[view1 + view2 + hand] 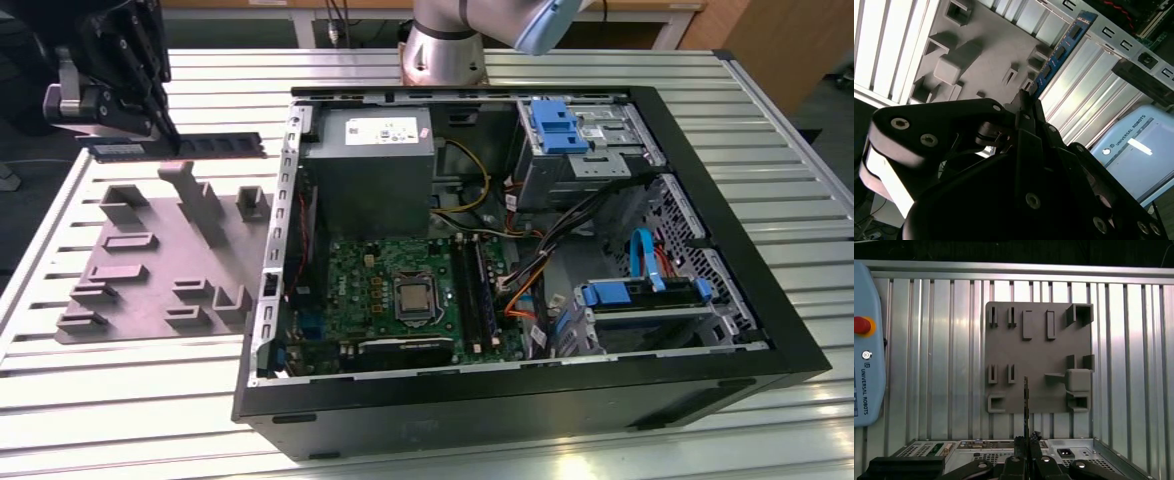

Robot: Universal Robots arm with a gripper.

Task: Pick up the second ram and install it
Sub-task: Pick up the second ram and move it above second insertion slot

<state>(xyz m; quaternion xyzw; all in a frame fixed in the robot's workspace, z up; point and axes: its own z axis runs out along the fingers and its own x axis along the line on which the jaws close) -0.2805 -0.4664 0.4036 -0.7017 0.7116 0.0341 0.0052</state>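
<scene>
Second ram hangs in the air at about ten o'clock from the open computer case in the exterior view. It is directly over the middle part of the grey fixture plate and touches nothing beneath it. The gripper is clamped on it, with a long part of the stick jutting out past the fingers toward three o'clock.

That overhang is the main risk, I judge. A thin board held this way can lever or twist in the grip, and a small tilt would set it skew to the long black slots on the motherboard. The case wall lies between the stick and the slots, so a low path could clip it. A bundle of cables lies close beside the slots and could snag the free end.

The stick is long, thin and flat, dark in the exterior view. In the second wrist view its face looks blue with a row of small black chips.
</scene>
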